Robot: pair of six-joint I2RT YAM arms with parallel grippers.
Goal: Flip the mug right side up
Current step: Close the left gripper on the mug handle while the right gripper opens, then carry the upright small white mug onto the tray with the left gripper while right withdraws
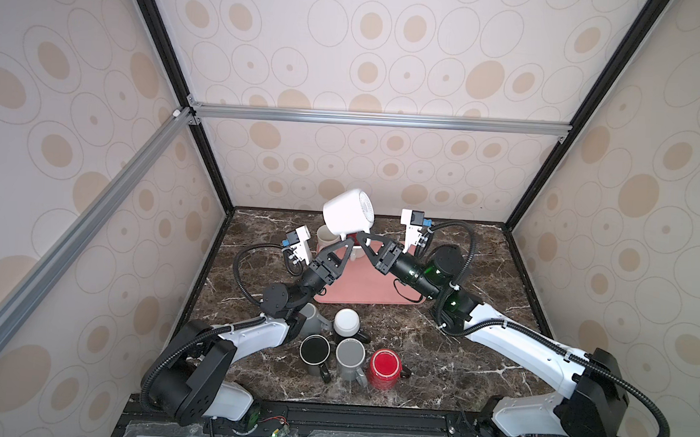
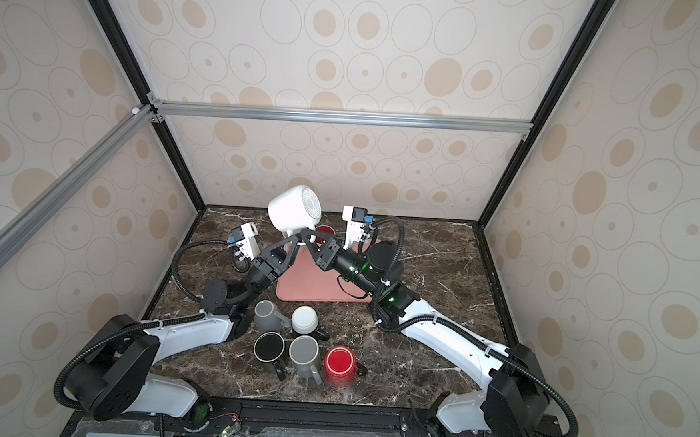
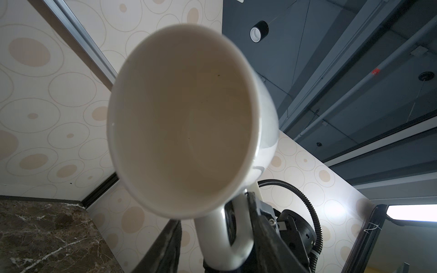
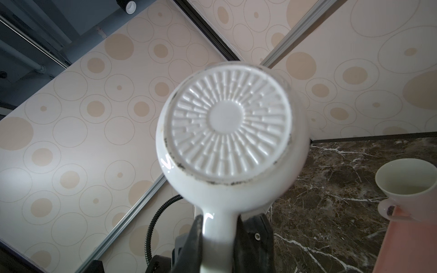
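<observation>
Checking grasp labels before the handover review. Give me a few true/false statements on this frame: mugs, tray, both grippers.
1. The right gripper clamps the white mug by its handle. True.
2. The white mug stands on the pink tray. False: it hangs tilted above the table.
3. A cream mug stands upright on the pink tray. True.
4. The left gripper holds a grey mug. False: it is up at the white mug's handle.

Encl walls (image 1: pixel 392 43) beige w/ tan oval+ring print, left/far/right. Black frame posts (image 1: pixel 167 50) at far corners, alu rail (image 1: pixel 379 119) across far wall. Tabletop (image 1: pixel 446 383) dark brown marble, white veins. Left wrist view: dark ceiling (image 3: pixel 343 71), bright opening (image 3: pixel 411 212).
</observation>
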